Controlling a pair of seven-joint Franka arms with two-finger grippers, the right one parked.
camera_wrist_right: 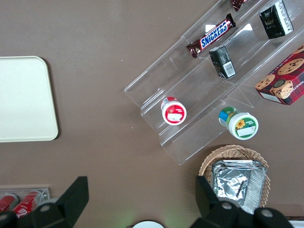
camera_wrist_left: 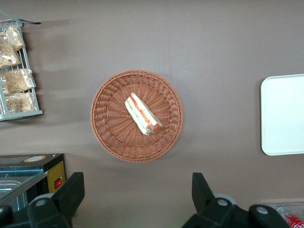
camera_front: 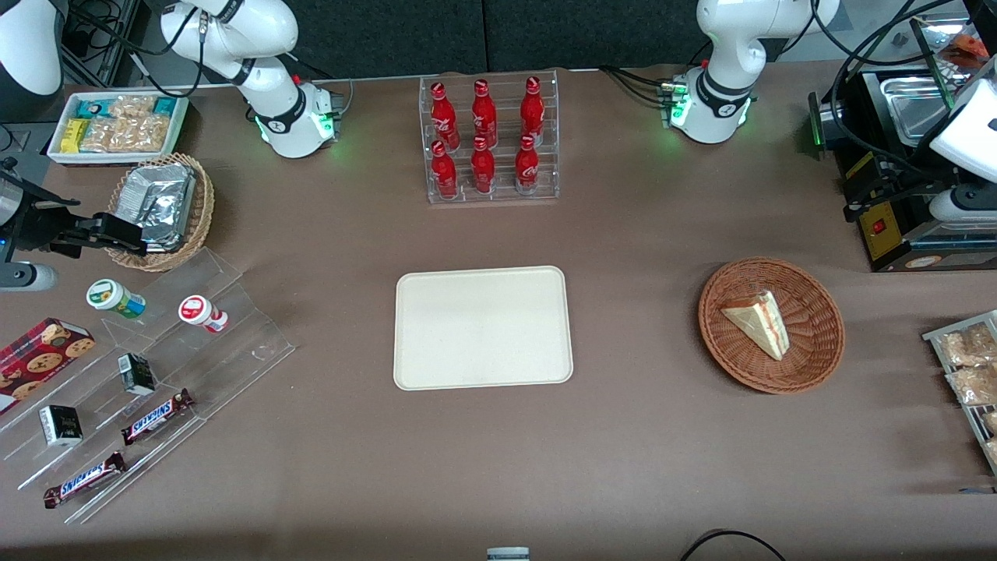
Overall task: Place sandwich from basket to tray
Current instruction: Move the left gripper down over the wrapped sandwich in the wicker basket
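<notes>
The sandwich (camera_front: 759, 323), a pale bread wedge with red and green filling, lies in the round reddish-brown basket (camera_front: 826, 354) toward the working arm's end of the table. The cream-white tray (camera_front: 483, 327) lies flat mid-table with nothing on it. In the left wrist view, my gripper (camera_wrist_left: 137, 185) hangs high above the table, open and empty, over bare cloth beside the basket (camera_wrist_left: 107, 135), farther from the front camera than it. The sandwich (camera_wrist_left: 142, 115) sits in the basket's middle, and the tray's edge (camera_wrist_left: 285, 114) shows to one side.
A black appliance (camera_front: 896, 234) stands near the basket, farther from the front camera. A wire rack of snack bags (camera_front: 970, 374) sits at the working arm's table edge. A rack of red bottles (camera_front: 491, 140) stands farther from the front camera than the tray.
</notes>
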